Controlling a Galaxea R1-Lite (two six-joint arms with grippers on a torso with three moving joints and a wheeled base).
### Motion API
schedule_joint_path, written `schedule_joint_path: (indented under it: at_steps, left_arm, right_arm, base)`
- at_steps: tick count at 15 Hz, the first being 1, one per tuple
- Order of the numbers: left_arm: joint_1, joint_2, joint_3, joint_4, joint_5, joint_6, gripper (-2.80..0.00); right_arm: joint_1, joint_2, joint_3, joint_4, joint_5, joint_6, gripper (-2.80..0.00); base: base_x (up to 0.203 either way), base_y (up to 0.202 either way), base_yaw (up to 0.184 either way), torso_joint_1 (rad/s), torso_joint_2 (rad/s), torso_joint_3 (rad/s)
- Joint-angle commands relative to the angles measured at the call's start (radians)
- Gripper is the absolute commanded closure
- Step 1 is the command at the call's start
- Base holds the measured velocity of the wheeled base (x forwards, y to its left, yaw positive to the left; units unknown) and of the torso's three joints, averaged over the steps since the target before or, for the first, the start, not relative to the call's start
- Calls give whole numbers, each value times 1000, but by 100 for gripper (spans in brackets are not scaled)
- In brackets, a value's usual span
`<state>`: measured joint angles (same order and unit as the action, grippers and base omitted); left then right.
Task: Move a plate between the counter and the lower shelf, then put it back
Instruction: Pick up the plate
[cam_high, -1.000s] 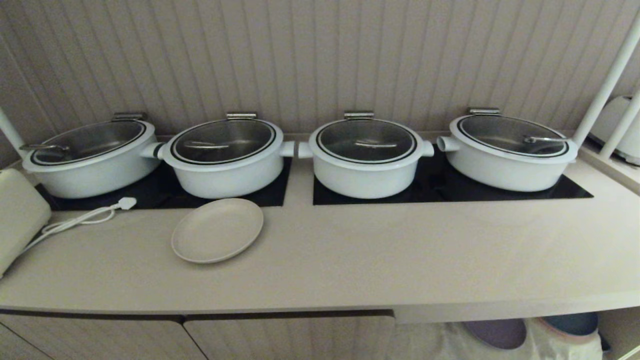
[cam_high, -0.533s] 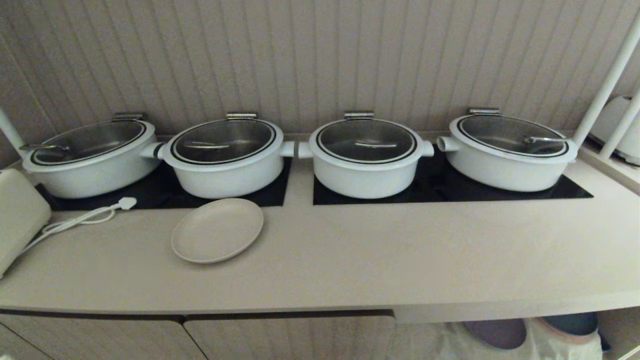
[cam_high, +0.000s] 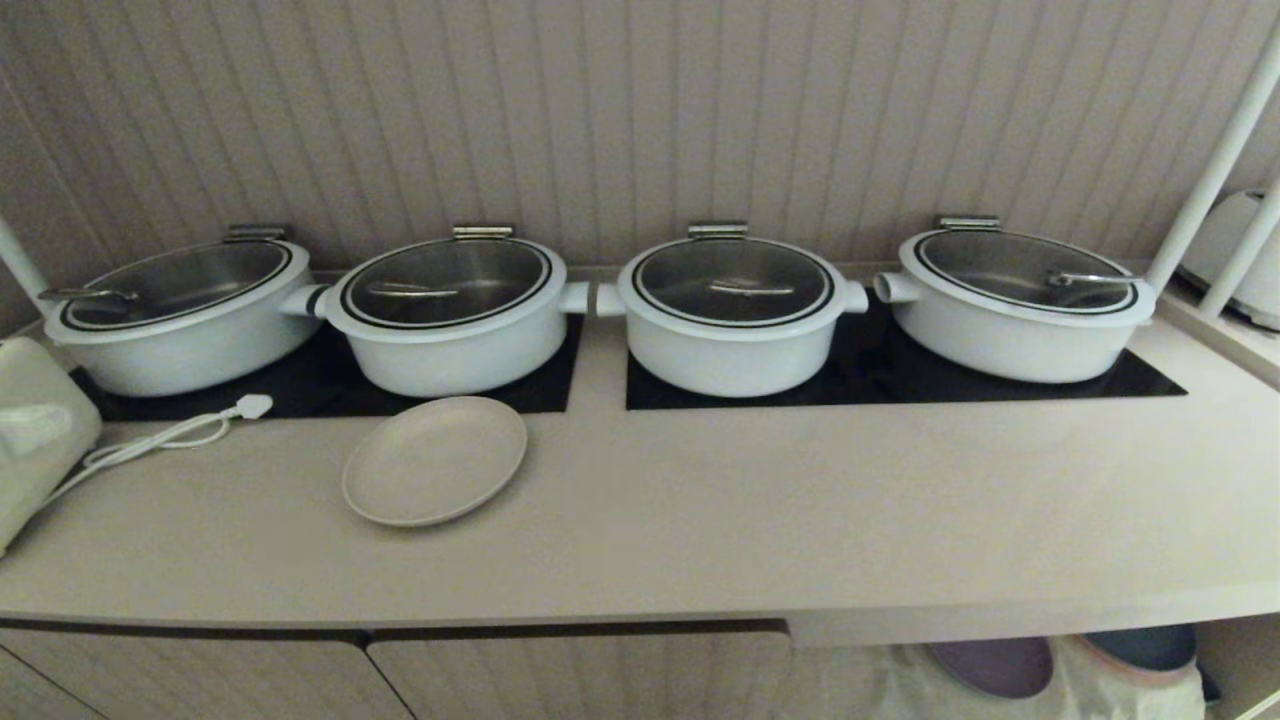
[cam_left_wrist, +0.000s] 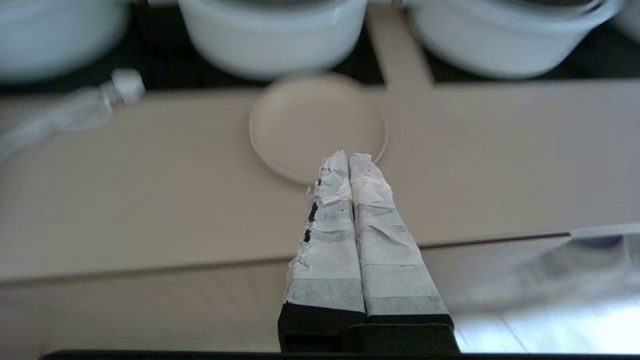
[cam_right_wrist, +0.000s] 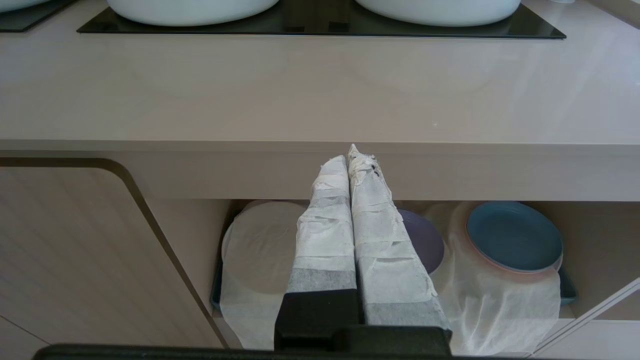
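One plate (cam_high: 434, 460), cream and matte, lies flat on the counter (cam_high: 760, 500) just in front of the second pot from the left, alone and untouched. Four white pots (cam_high: 732, 310) with glass lids stand in a row behind it on two black hob panels (cam_high: 880, 380). One white cable with a plug (cam_high: 250, 406) trails to the plate's left, beside a pale appliance (cam_high: 35, 430) at the counter's end.

The head view shows no arm at all. The left wrist view supplies what it lacks: the left gripper (cam_left_wrist: 348, 157), fingers wrapped in white tape and pressed together, holding nothing, sits in front of the counter edge with its tips pointing at the plate (cam_left_wrist: 317, 127), not touching it.

The right wrist view gives the low angle. The right gripper (cam_right_wrist: 354, 155), fingers also pressed together and empty, sits below the counter's front edge, facing the lower shelf (cam_right_wrist: 595, 240). In there, on crinkled white cloth (cam_right_wrist: 500, 305): one purple plate (cam_right_wrist: 425, 240), one blue plate (cam_right_wrist: 515, 235), and a white round shape (cam_right_wrist: 260, 235) under the gauze. The head view catches only the near parts of the purple and blue plates
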<state>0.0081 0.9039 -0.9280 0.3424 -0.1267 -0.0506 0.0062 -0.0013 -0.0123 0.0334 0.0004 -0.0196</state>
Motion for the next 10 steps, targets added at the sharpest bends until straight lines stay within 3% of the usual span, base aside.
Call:
schedule_joint_path:
  at_steps: [1,5,10]
  left_arm:
    - [3,278,-133,94,16,-37,0]
    - [2,522,-290,304,41,-190,0]
    - [-11,697,-308,347,60,-285,0]
  right_arm:
    - [0,1,0,0,0,0,0]
    - [0,1,0,0,0,0,0]
    - [0,1,0,0,1,0,0]
  base:
    - [0,0,0,0,0,0]
    - [0,0,0,0,0,0]
    - [0,0,0,0,0,0]
